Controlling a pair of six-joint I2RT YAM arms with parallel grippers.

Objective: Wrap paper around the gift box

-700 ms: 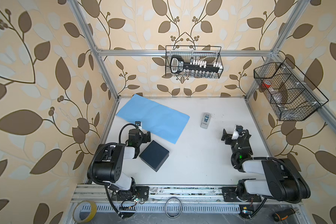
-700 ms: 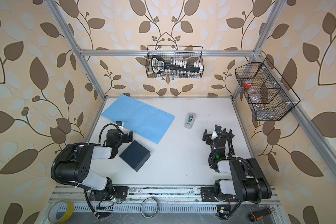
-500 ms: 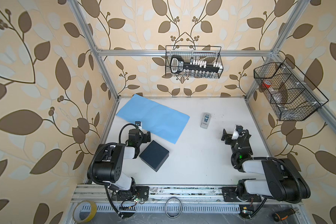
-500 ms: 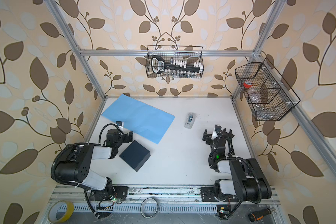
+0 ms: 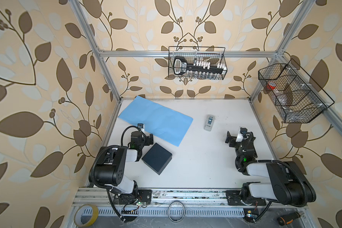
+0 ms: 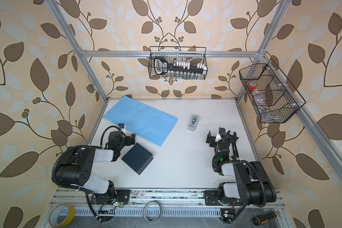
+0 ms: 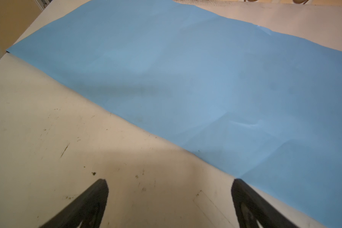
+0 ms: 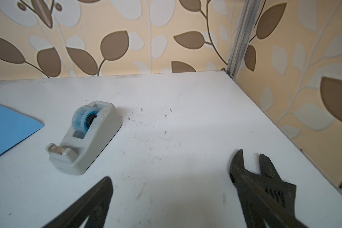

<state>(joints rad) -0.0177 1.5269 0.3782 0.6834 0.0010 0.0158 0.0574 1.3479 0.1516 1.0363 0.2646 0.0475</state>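
Note:
The gift box (image 5: 156,158) (image 6: 137,158), flat and dark navy, lies on the white table at the front left. The light blue paper (image 5: 156,119) (image 6: 140,120) (image 7: 186,79) lies flat behind it at the back left; one corner of it shows in the right wrist view (image 8: 6,128). My left gripper (image 5: 144,139) (image 6: 126,139) (image 7: 169,181) is open and empty, low over bare table between the box and the paper's near edge. On the right side, my right gripper (image 5: 239,138) (image 6: 220,138) (image 8: 171,183) stands open and empty over bare table.
A grey tape dispenser (image 5: 209,122) (image 6: 193,122) (image 8: 87,136) stands mid-table, ahead of the right gripper. A black adjustable wrench (image 6: 233,142) (image 8: 269,173) lies beside the right gripper's outer finger. Wire baskets (image 5: 196,63) (image 5: 290,94) hang on the back and right walls.

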